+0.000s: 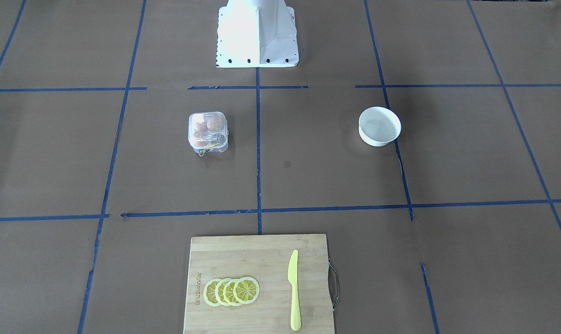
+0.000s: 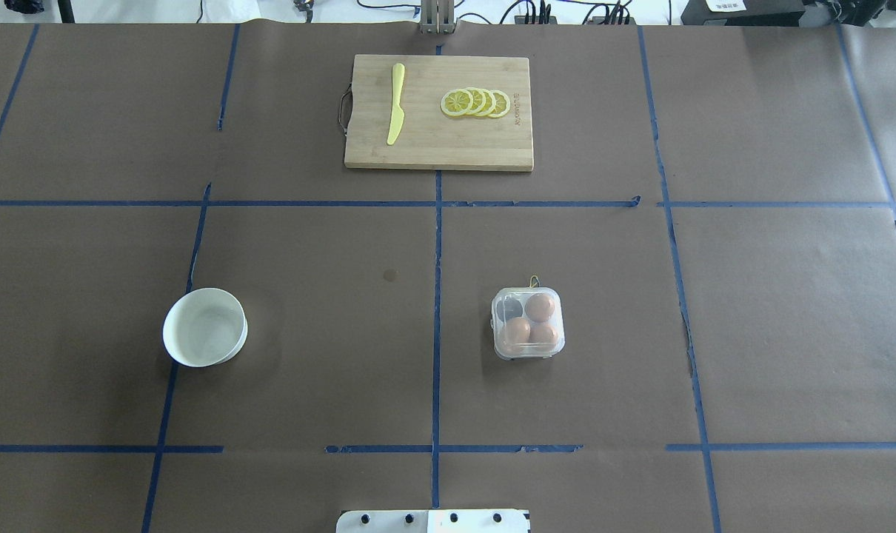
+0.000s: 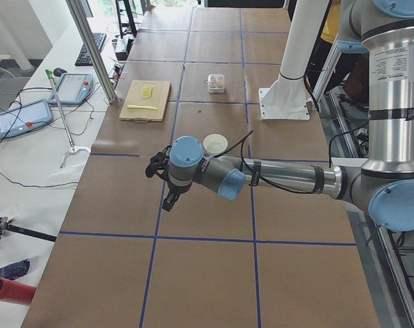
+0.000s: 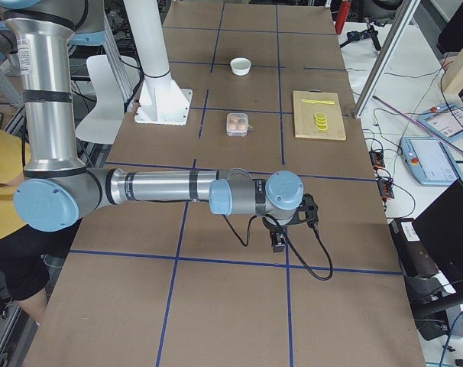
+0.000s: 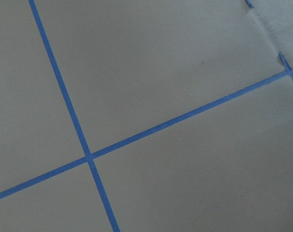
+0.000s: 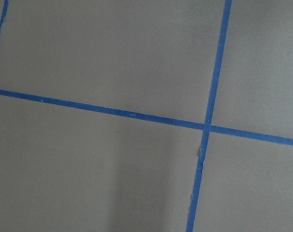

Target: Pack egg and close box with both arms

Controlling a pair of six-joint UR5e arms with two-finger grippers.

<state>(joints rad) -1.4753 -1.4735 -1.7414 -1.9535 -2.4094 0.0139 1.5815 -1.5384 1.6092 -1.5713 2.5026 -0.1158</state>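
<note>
My box sits on the brown counter, on my right side, near the middle blue tape line. Its clear lid lies down over the cells. Three eggs are inside, and one cell looks dark. A thin yellow band pokes out at the far edge of the box. The white bowl sits well apart on my left side. At the far edge is a wooden board with lemon slices and a yellow knife. My left pincer and my right pincer hang over the counter, far from the box. I cannot tell if either one is open or closed.
</note>
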